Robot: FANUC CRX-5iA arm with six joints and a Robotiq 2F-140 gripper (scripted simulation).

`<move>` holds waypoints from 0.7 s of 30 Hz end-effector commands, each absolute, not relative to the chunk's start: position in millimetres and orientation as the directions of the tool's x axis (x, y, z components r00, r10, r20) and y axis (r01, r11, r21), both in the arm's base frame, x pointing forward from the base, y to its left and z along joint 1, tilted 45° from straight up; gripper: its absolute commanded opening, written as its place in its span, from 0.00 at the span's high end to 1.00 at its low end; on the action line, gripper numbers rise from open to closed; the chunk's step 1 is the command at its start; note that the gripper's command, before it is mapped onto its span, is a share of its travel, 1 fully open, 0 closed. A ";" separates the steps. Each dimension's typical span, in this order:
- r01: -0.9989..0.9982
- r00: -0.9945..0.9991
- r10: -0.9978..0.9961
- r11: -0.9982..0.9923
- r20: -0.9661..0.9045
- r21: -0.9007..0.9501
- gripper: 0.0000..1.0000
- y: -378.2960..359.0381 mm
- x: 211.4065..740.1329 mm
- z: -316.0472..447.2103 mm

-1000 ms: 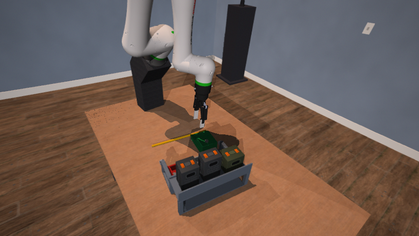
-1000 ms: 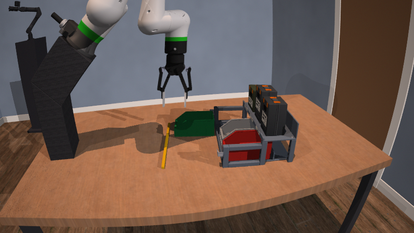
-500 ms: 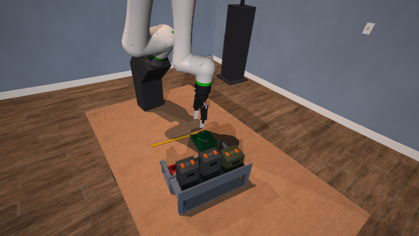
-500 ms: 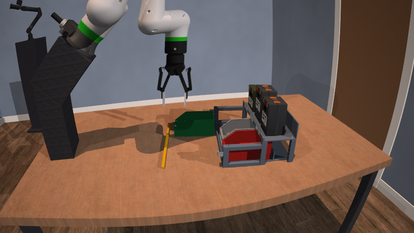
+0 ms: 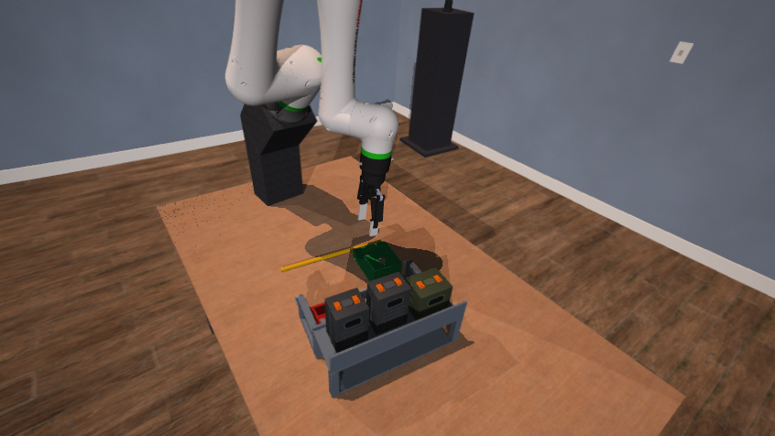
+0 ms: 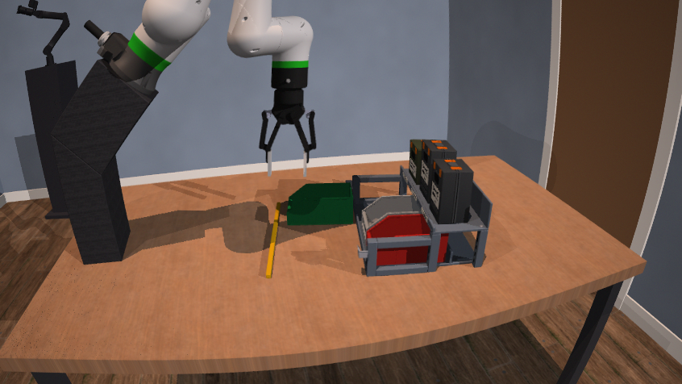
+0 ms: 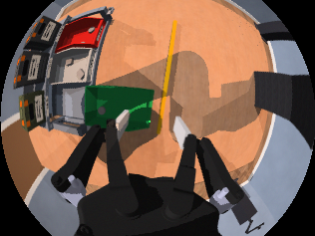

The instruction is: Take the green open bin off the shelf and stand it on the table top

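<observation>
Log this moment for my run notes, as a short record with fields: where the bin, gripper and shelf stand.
green bin: on the table, off the shelf, beside its front
gripper: open, holding nothing, hanging above the table near the bin
red bin: in the shelf, open front out
yellow stick: flat on the table by the green bin

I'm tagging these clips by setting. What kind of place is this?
Probably a workshop-style robot test room: a white arm on a dark pedestal at a wooden table, a grey shelf rack of parts bins, plain blue walls and plank flooring.
</observation>
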State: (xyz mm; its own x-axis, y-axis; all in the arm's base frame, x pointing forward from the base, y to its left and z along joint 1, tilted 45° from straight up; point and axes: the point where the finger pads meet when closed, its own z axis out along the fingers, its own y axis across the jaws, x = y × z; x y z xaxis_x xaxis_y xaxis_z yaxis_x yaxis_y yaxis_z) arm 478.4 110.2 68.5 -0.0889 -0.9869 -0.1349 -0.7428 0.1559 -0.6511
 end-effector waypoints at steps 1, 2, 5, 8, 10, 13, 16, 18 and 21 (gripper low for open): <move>-0.711 -0.056 -0.984 0.159 -0.170 -0.685 0.43 109.9 478.6 67.7; -0.711 -0.056 -0.984 0.159 -0.170 -0.685 0.43 109.9 478.6 67.7; -0.711 -0.056 -0.984 0.159 -0.170 -0.685 0.43 109.9 478.6 67.7; -0.730 -0.076 -0.986 0.157 -0.149 -0.665 0.43 110.1 478.5 68.2; -0.718 -0.063 -0.985 0.158 -0.163 -0.678 0.43 110.0 478.6 67.9; -0.711 -0.056 -0.984 0.159 -0.170 -0.685 0.43 109.9 478.6 67.7; -0.711 -0.056 -0.984 0.159 -0.170 -0.685 0.43 109.9 478.6 67.7; -0.711 -0.056 -0.984 0.159 -0.170 -0.685 0.43 109.9 478.6 67.7; -0.711 -0.056 -0.984 0.159 -0.170 -0.685 0.43 109.9 478.6 67.7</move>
